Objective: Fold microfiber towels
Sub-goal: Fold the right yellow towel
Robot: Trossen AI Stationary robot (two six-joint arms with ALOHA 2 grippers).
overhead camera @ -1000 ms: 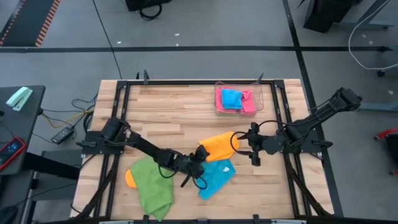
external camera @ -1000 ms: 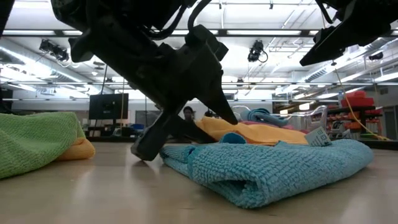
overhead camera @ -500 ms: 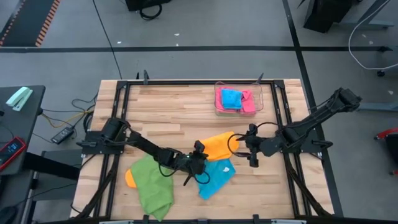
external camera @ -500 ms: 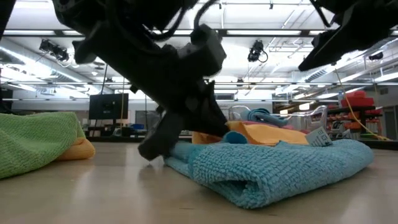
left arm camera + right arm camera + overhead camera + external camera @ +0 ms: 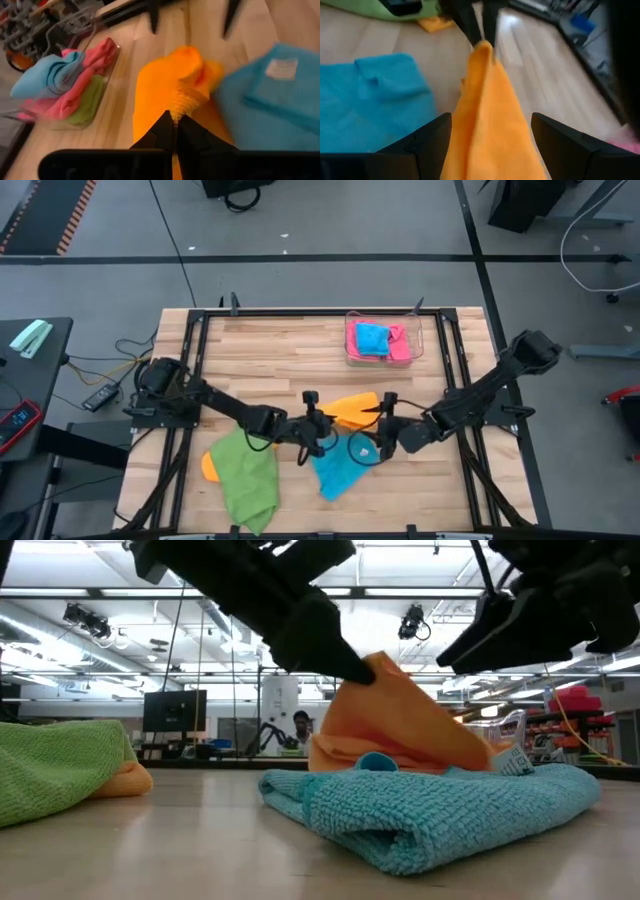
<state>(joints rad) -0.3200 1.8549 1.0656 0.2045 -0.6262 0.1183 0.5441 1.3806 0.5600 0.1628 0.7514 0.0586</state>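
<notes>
An orange towel (image 5: 356, 409) lies mid-table, one end pulled up into a peak (image 5: 385, 690). My left gripper (image 5: 317, 423) is shut on that peak. A sky-blue towel (image 5: 343, 461) lies folded just in front of it. A green towel (image 5: 244, 484) lies at the near left, over another orange cloth (image 5: 207, 466). My right gripper (image 5: 491, 121) is open, low at the orange towel's right end. Its fingers stand on either side of the raised cloth, and no touch shows. My left gripper pinches a bunched bit of the orange towel's edge (image 5: 180, 102) between its two fingertips (image 5: 168, 131). The fingers come slanting down from the table's left. That part is lifted into a peak, and the cloth slopes down from it. The rest (image 5: 400, 752) lies on the table.
A clear tray (image 5: 415, 332) at the far right holds blue and pink cloths, with a green one showing in the left wrist view (image 5: 87, 97). Dark frame rails (image 5: 200, 370) run along the table's sides. Bare wood lies at the far left (image 5: 270, 355).
My left gripper has shut on the orange towel's edge, rolled, and risen a little toward the far edge. That end of the towel is drawn up into a peak while the rest stays down. My right gripper, still open, has come down and leftward to the towel.
</notes>
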